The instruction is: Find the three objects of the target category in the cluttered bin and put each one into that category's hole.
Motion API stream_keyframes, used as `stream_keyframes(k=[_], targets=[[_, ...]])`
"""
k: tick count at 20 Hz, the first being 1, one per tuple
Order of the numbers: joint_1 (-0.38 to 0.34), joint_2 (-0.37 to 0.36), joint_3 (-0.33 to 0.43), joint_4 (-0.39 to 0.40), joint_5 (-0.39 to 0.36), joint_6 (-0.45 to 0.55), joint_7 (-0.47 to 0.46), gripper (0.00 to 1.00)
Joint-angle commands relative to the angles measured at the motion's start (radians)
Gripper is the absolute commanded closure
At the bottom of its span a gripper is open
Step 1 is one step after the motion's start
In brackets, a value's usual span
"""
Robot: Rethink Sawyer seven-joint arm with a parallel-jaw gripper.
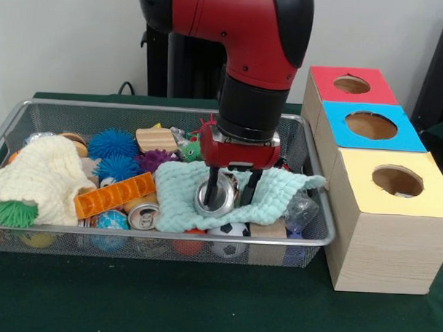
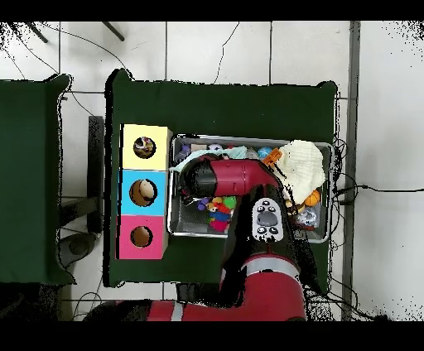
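The wire mesh bin [image 1: 161, 235] is full of toys, cloths and cans; it also shows in the overhead view [image 2: 248, 139]. My gripper [image 1: 231, 195] is down inside it over a mint green cloth [image 1: 279, 193]. It is open, with one finger [image 1: 212, 186] in front of the closed end of a silver can [image 1: 205, 207] and the other just outside the can's right rim. A second silver can [image 1: 142, 216] lies at the front of the bin. The yellow-topped box has its round hole [image 1: 398, 181] to the right of the bin, also seen in the overhead view [image 2: 144, 148]. In the overhead view the arm hides the gripper.
The blue-topped box [image 1: 408, 140] and the red-topped box [image 1: 380, 91] stand behind the yellow one. In the bin lie a cream knitted cloth [image 1: 39, 178], an orange block [image 1: 115, 195], blue spiky balls [image 1: 113, 144], a wooden piece [image 1: 157, 140] and a small football [image 1: 230, 230].
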Motion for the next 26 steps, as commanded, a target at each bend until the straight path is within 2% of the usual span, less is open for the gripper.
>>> stream_keyframes(k=[1, 4, 7, 8, 9, 13, 16, 18, 19, 22, 26], targets=[[-0.025, 0.137, 0.093, -0.056, -0.062, -0.095, 0.049, 0.00], [-0.024, 0.125, 0.096, -0.059, -0.063, -0.056, 0.036, 0.00], [-0.023, 0.130, 0.094, -0.058, -0.066, -0.074, 0.048, 0.00], [-0.029, 0.129, 0.100, -0.049, -0.065, -0.113, 0.064, 0.00], [-0.034, 0.128, 0.106, -0.039, -0.064, -0.152, 0.080, 1.00], [-0.076, 0.119, 0.157, -0.014, -0.050, -0.162, 0.072, 1.00], [-0.065, 0.110, 0.142, -0.015, -0.065, -0.142, 0.060, 1.00], [-0.070, 0.093, 0.137, 0.015, -0.063, -0.177, 0.090, 1.00], [-0.070, 0.081, 0.134, 0.022, -0.060, -0.151, 0.083, 1.00], [-0.132, 0.008, 0.187, 0.094, -0.065, -0.126, 0.034, 1.00], [-0.287, -0.170, 0.298, 0.245, -0.046, -0.039, -0.063, 1.00]])
